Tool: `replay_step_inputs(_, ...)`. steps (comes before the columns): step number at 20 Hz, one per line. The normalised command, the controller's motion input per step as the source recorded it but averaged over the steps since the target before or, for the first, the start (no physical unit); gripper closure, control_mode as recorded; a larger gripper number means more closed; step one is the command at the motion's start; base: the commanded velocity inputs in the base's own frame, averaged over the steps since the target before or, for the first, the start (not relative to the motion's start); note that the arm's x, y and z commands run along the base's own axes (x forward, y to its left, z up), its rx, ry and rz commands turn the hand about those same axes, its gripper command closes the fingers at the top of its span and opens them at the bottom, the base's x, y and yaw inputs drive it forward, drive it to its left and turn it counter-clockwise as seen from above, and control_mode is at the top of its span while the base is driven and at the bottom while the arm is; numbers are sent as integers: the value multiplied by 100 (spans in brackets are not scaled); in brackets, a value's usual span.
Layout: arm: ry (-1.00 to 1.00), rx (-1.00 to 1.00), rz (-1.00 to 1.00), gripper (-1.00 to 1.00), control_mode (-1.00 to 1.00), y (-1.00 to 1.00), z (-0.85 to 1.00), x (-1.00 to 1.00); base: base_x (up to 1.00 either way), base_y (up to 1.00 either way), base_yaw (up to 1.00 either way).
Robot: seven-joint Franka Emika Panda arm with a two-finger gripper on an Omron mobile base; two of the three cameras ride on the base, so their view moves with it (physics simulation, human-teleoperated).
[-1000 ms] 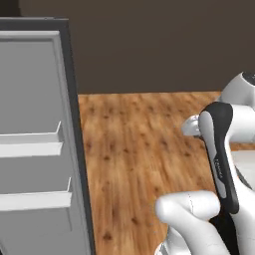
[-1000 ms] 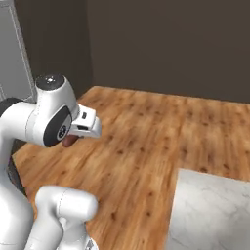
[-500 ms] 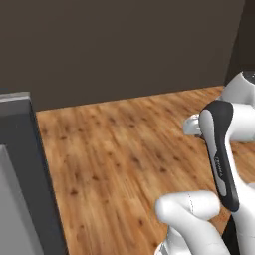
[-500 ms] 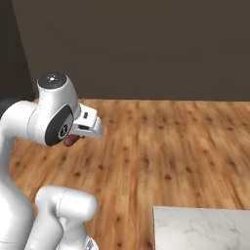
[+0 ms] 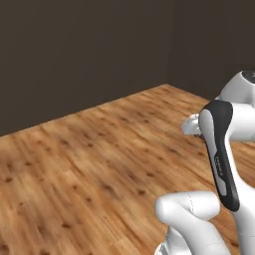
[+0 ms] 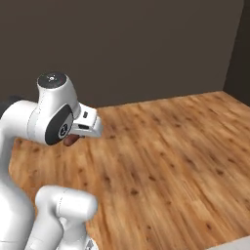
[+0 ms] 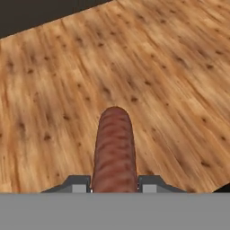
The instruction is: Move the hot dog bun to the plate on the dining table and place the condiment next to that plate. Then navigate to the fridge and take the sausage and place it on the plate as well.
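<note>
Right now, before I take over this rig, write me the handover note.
Gripper: shut on the sausage, which sticks out forward between the fingertips over bare wooden floor.
Sausage also peeks out under the hand in the right base view.
Done: sausage taken.
Left: reach the dining table, whose marble corner shows at that view's lower right, and set the sausage on the plate. Bun and condiment cannot be checked from here.

**Count of Things in View**

One sausage (image 7: 114, 150) shows, a reddish-brown cylinder seen in the hand view. One gripper (image 7: 114, 184) is present, with two fingers (image 7: 74, 184), one at each side of the sausage. One arm (image 6: 53, 114) rises in the base views. There is one wooden floor (image 5: 89, 164), and two dark walls (image 5: 84, 50) meet at one corner.
</note>
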Motion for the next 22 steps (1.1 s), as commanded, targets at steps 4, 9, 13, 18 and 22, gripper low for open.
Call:
replay_step_inputs(4, 0, 0, 0, 100, 100, 0, 0, 0, 100, 38, -62)
replay_step_inputs(9, 0, 0, 0, 100, 100, 0, 0, 0, 87, 47, -70)
replay_step_inputs(13, 0, 0, 0, 100, 100, 0, 0, 0, 74, 50, -75)
replay_step_inputs(18, 0, 0, 0, 100, 100, 0, 0, 0, 86, 50, -75)
replay_step_inputs(22, 0, 0, 0, 100, 100, 0, 0, 0, 100, 54, -72)
